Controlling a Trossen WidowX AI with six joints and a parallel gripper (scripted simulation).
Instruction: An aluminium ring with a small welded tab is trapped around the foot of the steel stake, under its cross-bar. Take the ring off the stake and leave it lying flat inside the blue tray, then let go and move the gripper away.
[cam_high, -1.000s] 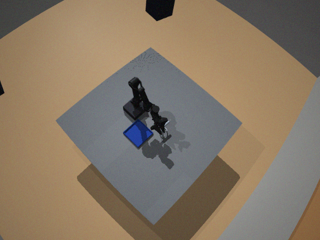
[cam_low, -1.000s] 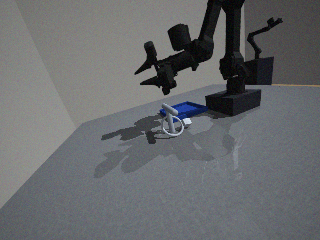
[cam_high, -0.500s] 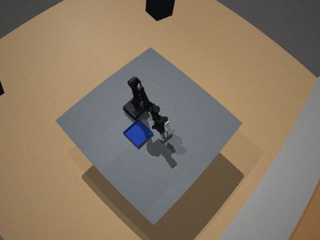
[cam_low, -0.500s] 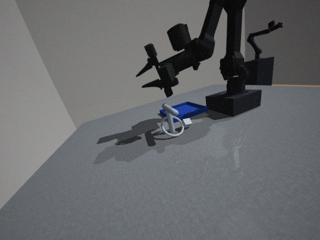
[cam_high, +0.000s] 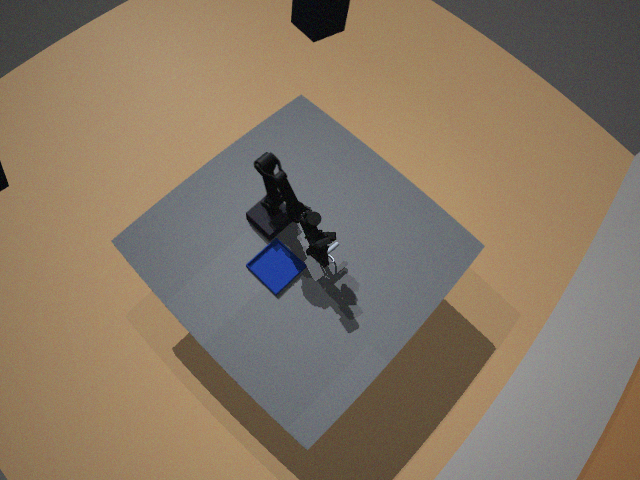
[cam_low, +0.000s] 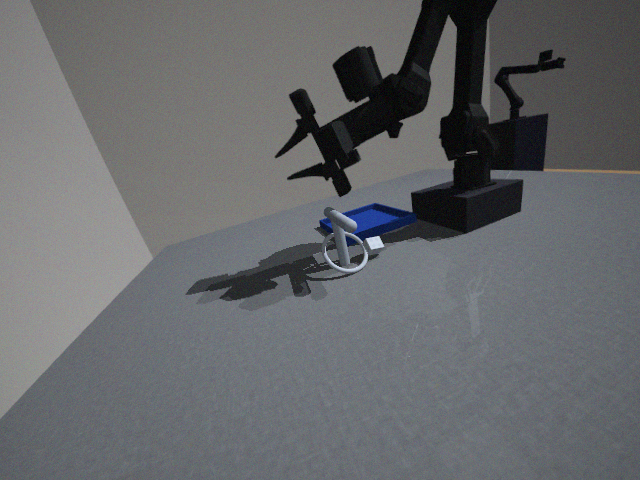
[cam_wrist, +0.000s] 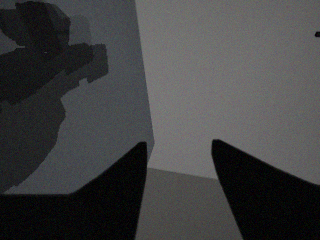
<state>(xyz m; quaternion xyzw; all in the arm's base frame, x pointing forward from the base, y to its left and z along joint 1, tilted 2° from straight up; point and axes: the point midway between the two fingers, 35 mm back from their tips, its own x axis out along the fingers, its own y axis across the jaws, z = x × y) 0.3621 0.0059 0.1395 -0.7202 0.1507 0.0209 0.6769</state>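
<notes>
1. One counter (cam_high: 206, 232) (cam_low: 361, 361) (cam_wrist: 105, 140).
2. One blue tray (cam_high: 275, 269) (cam_low: 376, 219).
3. One steel stake (cam_low: 341, 250), with one cross-bar (cam_high: 333, 247) (cam_low: 342, 219).
4. One aluminium ring (cam_high: 335, 266) (cam_low: 347, 271), with one square tab (cam_low: 373, 244).
5. Two robot arms in the exterior view: one near arm (cam_high: 289, 198) (cam_low: 468, 67), one background arm (cam_low: 511, 94).
6. One gripper (cam_high: 326, 265) (cam_low: 282, 168) (cam_wrist: 179, 147) on the near arm, with two fingers (cam_low: 310, 171).
7. Two black blocks in the top view, both cut off: one at the upper edge (cam_high: 319, 18), one at the left (cam_high: 2, 177).

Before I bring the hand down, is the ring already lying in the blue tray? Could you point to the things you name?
No, the ring (cam_low: 325, 258) is around the stake (cam_low: 341, 248), outside the blue tray (cam_high: 275, 268) (cam_low: 374, 219).
</notes>
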